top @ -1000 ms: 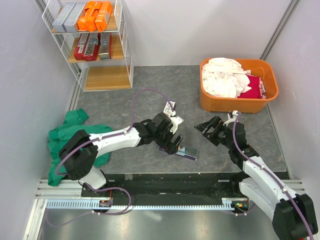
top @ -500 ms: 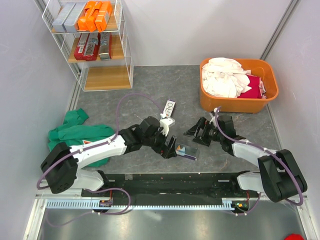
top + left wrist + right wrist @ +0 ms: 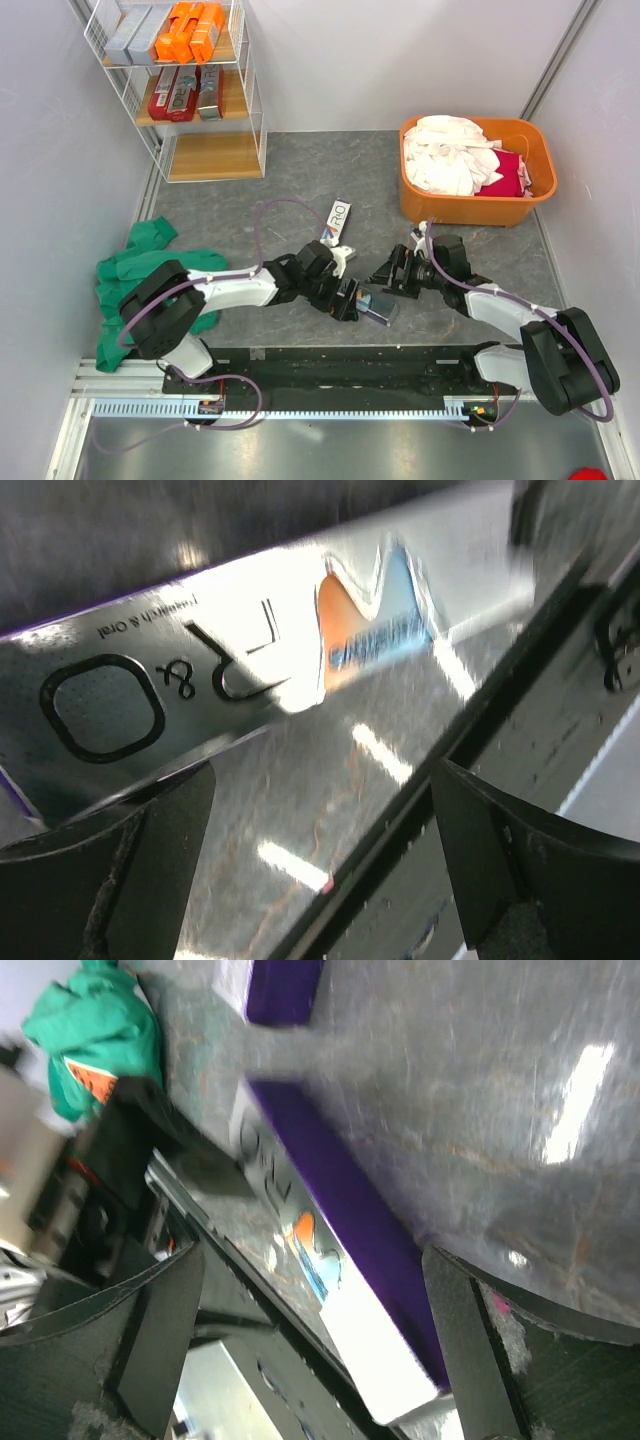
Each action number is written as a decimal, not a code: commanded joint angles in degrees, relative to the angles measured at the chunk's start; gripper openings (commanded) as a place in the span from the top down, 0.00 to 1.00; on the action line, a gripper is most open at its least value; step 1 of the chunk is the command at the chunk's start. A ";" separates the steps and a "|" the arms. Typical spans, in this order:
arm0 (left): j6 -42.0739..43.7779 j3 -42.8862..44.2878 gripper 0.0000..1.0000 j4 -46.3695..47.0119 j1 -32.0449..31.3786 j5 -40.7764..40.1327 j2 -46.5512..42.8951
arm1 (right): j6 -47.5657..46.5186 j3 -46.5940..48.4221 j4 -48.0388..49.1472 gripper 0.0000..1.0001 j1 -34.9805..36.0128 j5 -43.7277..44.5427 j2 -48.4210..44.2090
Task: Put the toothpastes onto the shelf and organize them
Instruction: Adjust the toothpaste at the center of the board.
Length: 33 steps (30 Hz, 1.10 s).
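Observation:
A white and purple toothpaste carton [image 3: 378, 306] lies flat near the table's front edge. My left gripper [image 3: 349, 297] is open at its left end. In the left wrist view the carton [image 3: 230, 665] shows its "R&O" lettering just beyond the spread fingers [image 3: 100, 880]. My right gripper [image 3: 389, 275] is open just above the carton's right end. In the right wrist view the carton [image 3: 345, 1290] lies between the spread fingers [image 3: 480, 1360]. A second such carton [image 3: 337, 218] lies further back. The white wire shelf [image 3: 255, 110] holds silver-grey [image 3: 132, 32], orange [image 3: 188, 30] and red cartons [image 3: 172, 92].
An orange tub of laundry [image 3: 475, 170] stands at the back right. A green cloth [image 3: 140, 270] lies at the left and also shows in the right wrist view [image 3: 90, 1040]. The shelf's bottom board [image 3: 212, 155] is bare. A black rail [image 3: 340, 365] runs along the front edge.
My right gripper has moved left and down to the front carton. My left gripper has shifted slightly down towards the same carton. Both stay open.

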 commanded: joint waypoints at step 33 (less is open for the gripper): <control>-7.10 25.53 0.00 -10.14 -1.16 -12.47 15.17 | 3.91 -1.22 0.18 0.02 -0.86 -2.05 -10.54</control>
